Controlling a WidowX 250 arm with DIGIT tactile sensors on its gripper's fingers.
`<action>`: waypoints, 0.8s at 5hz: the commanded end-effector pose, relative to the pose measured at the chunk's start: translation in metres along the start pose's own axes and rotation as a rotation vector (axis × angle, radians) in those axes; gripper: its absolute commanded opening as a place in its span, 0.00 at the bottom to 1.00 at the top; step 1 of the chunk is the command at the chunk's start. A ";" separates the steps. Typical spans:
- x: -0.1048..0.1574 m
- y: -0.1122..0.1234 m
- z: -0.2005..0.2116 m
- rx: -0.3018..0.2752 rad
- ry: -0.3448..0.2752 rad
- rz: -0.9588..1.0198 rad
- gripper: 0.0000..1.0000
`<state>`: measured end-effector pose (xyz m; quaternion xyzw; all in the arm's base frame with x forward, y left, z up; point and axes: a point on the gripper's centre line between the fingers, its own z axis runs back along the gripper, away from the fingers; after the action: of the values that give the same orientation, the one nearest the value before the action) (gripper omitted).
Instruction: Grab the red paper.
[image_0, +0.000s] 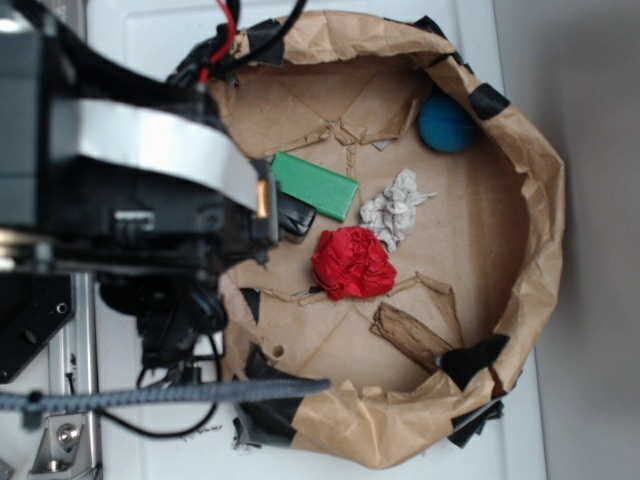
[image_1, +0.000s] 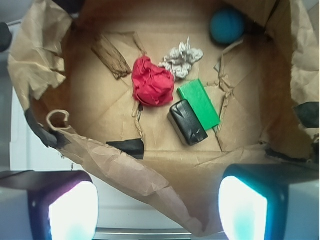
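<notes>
The red paper (image_0: 352, 263) (image_1: 152, 82) is a crumpled bright red ball lying near the middle of the brown paper basin's floor. My gripper (image_1: 157, 207) is open, its two glowing pads wide apart over the basin's near rim, with nothing between them. It hangs well short of the red paper, which lies ahead and slightly left in the wrist view. In the exterior view the arm's body (image_0: 130, 190) covers the left side and hides the fingers.
Brown paper basin (image_0: 530, 160) with raised crumpled walls. Whitish paper wad (image_0: 397, 208) (image_1: 182, 57) touches the red paper's far side. Green block (image_0: 315, 185) (image_1: 199, 102), black block (image_1: 187, 121), blue ball (image_0: 446, 124) (image_1: 227, 26), brown wood piece (image_0: 412, 336) (image_1: 111, 56).
</notes>
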<state>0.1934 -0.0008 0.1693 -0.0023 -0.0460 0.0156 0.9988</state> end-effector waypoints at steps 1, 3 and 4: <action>0.004 0.006 0.006 0.005 -0.024 0.027 1.00; 0.069 0.008 -0.047 0.008 -0.153 0.046 1.00; 0.063 -0.005 -0.070 -0.014 -0.099 -0.020 1.00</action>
<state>0.2598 -0.0008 0.0965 -0.0074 -0.0819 0.0193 0.9964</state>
